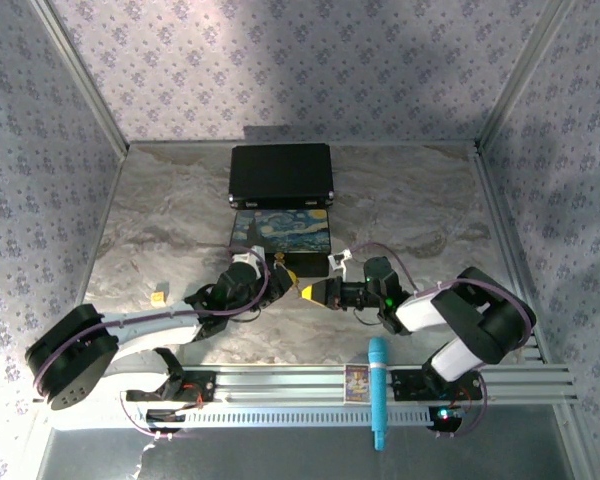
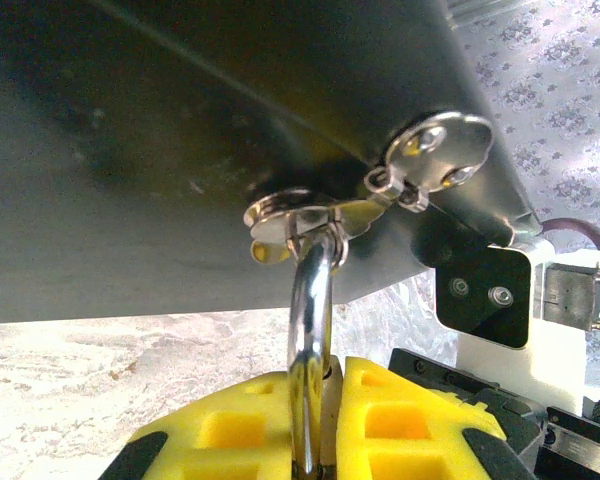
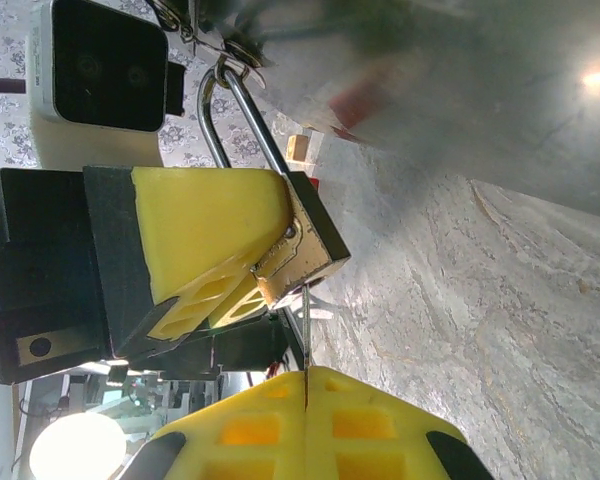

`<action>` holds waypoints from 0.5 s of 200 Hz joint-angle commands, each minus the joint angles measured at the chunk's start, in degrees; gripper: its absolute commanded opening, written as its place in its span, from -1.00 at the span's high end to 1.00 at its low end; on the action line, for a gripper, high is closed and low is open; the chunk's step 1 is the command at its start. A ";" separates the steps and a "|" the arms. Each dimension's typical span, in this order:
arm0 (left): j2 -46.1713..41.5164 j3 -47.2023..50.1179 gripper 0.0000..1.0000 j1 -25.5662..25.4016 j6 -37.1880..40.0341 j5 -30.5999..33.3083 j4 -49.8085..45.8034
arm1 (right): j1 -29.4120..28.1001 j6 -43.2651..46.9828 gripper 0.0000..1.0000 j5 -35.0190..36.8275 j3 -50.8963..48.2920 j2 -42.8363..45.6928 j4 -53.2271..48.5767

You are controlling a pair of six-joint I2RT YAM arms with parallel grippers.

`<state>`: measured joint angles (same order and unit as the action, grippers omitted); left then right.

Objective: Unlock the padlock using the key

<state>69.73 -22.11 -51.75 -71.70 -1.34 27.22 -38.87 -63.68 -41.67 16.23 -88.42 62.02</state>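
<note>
White links and black joints are seen on the left arm [image 1: 150,328] and the right arm [image 1: 470,320] beyond the base rail [image 1: 280,382], with purple cables [image 1: 420,283] looped along them. Yellow pads [image 2: 230,430] with square hollows, edged in black, are fitted on the left gripper [image 2: 325,420] and the right gripper [image 3: 305,410]

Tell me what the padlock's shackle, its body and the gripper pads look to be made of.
Shackle: polished steel-like metal, mirror reflections along the curve. Padlock body: likely brass, yellowish edge with a dull sheen, partly shaded. Left gripper pads: matte yellow soft plastic or foam, moulded with square recesses; which one is unclear.
</note>
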 commanded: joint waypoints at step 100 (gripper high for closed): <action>-2.76 1.73 1.00 -2.13 -1.49 -4.40 9.08 | 1.38 -2.13 1.00 0.76 0.95 -1.34 3.96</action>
<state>69.63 -20.05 -52.18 -73.06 -1.02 31.79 -37.32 -65.17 -42.87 16.29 -89.19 63.33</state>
